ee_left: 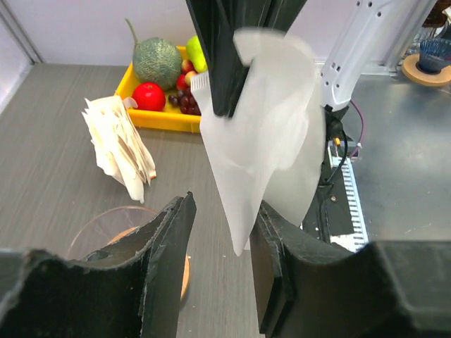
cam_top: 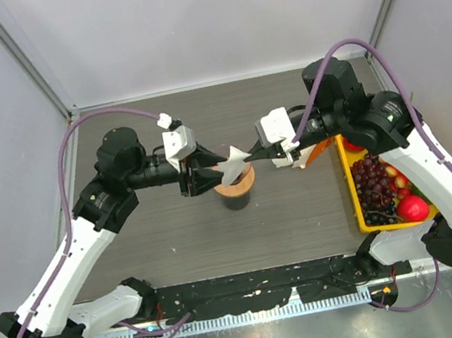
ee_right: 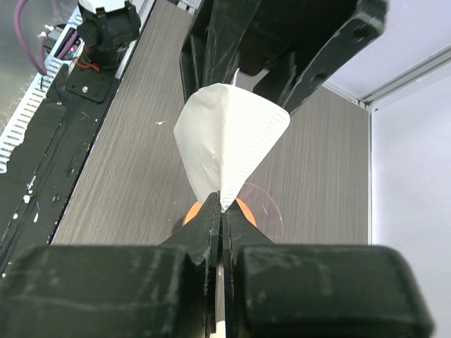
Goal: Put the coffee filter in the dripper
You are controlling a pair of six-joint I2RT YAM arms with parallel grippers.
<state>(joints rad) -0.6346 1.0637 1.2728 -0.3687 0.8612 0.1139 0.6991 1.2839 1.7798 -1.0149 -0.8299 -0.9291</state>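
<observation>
The coffee filter [cam_top: 232,162] is a thin white paper cone hanging in the air between the two arms, just above the dripper [cam_top: 236,186]. My right gripper [ee_right: 221,204] is shut on the coffee filter's [ee_right: 229,144] edge. My left gripper [ee_left: 225,205] is open, with the filter's pointed tip [ee_left: 243,232] hanging between its fingers and close to the right finger [ee_left: 271,239]. The dripper's clear cone [ee_left: 106,225] and tan wooden ring lie below the left finger. In the right wrist view the dripper [ee_right: 266,211] sits under the pinched filter.
A ruffled bunch of white paper filters [ee_left: 120,144] stands on the table to the left of a yellow fruit tray [ee_left: 158,118]. That tray [cam_top: 356,199], with grapes and red fruit, lies at the right edge under the right arm.
</observation>
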